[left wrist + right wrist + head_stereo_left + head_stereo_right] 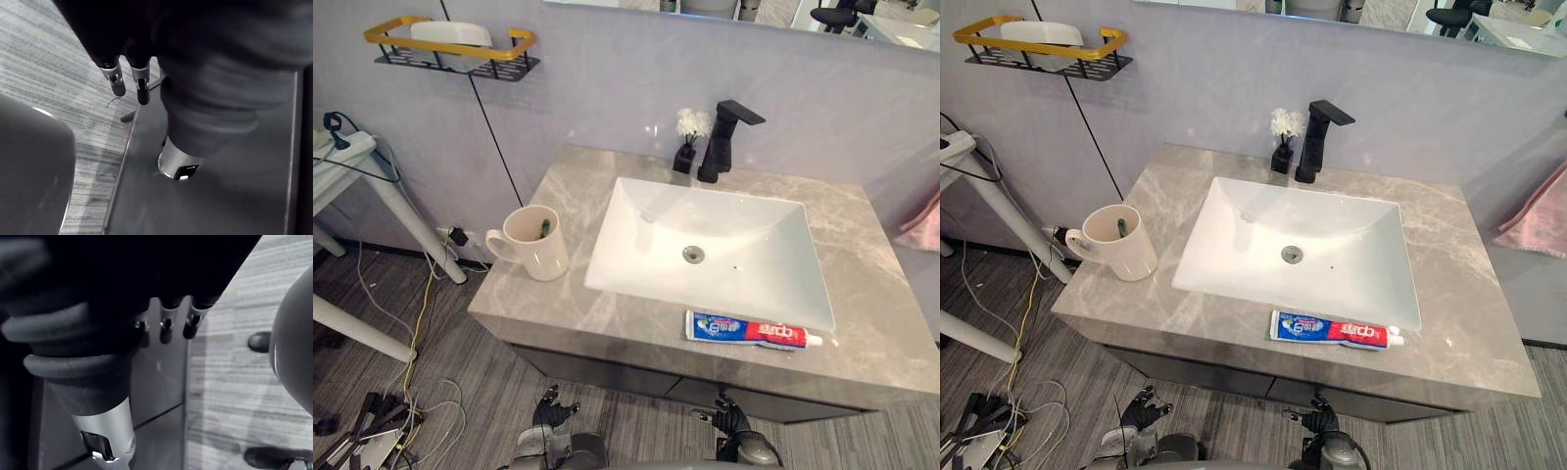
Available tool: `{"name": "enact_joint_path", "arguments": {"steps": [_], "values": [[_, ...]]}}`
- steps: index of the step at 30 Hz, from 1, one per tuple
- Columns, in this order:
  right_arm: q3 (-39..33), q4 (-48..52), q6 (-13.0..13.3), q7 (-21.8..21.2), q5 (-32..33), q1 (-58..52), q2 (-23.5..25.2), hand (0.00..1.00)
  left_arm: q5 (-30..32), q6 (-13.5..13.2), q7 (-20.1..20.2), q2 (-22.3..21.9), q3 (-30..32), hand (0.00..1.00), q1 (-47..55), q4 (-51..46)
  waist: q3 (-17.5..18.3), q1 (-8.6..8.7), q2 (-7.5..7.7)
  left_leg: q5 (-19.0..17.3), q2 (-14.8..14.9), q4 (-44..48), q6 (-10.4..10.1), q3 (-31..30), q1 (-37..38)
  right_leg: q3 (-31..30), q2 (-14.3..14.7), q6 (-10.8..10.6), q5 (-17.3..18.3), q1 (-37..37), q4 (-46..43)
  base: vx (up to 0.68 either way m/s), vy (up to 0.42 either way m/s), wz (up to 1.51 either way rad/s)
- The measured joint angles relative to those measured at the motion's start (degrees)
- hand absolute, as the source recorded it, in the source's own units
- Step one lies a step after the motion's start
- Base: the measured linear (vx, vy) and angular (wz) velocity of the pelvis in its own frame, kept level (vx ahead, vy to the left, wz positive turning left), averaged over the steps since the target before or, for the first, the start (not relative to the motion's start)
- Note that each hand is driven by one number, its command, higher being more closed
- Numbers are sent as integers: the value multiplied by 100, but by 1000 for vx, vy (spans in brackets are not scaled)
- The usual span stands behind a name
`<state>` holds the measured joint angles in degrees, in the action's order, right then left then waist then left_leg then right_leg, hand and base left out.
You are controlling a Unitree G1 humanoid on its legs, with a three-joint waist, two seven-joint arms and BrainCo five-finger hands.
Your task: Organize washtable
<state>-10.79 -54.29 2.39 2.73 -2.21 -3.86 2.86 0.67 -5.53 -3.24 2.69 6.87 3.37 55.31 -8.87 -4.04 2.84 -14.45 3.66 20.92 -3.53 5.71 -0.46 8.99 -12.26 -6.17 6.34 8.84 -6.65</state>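
Dark ribbed cover [210, 98] over the back and wrist of the left hand [553, 407], bulging in thick soft folds, with slim silver fingers [117, 82] ending in rounded dark tips and a stout silver thumb [177, 164] bearing a small dark inset at its end. Same on the right hand [732, 419]: black covering in fat rings, short silver digits capped dark, a polished silver cylinder set apart with a recessed dark window.

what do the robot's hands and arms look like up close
The left hand and right hand match: slim silver fingers ending in dark rounded tips, plus a thicker silver thumb. A dark ribbed cover wraps each hand's back and wrist, and the arms behind are silver-grey.
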Motion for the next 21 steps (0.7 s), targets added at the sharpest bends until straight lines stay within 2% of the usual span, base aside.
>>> {"name": "enact_joint_path", "arguments": {"steps": [3,9,17,18,21], "values": [[-55,-59,-19,-5,65,-7,-14,0,0,21,-1,23,-13,0,6,150,103,14,-4,80,12,-279,42,108,215,-11,4,0,-2,9,12,53,10,-22],[-226,-109,-27,28,273,-63,-121,0,-2,22,-52,-84,-41,0,91,154,207,18,-139,391,43,-842,-43,135,550,19,58,-3,-4,98,65,-9,-48,-3],[-375,-117,-29,83,388,-279,-185,0,-114,7,-56,-75,98,0,177,148,251,19,-57,867,22,-1503,-101,101,779,29,86,-148,-90,92,216,-101,-42,-1],[-515,-114,-31,89,443,-416,-192,0,-231,9,-57,-139,167,0,227,151,324,15,-135,1144,4,-1811,-117,-124,809,42,127,-146,-137,-15,193,-45,-12,3],[-516,-113,-31,90,443,-415,-195,0,-231,9,-57,-142,167,0,227,151,323,15,-140,1144,4,-1811,-117,-125,808,43,127,-146,-137,-15,194,0,0,0]]}}
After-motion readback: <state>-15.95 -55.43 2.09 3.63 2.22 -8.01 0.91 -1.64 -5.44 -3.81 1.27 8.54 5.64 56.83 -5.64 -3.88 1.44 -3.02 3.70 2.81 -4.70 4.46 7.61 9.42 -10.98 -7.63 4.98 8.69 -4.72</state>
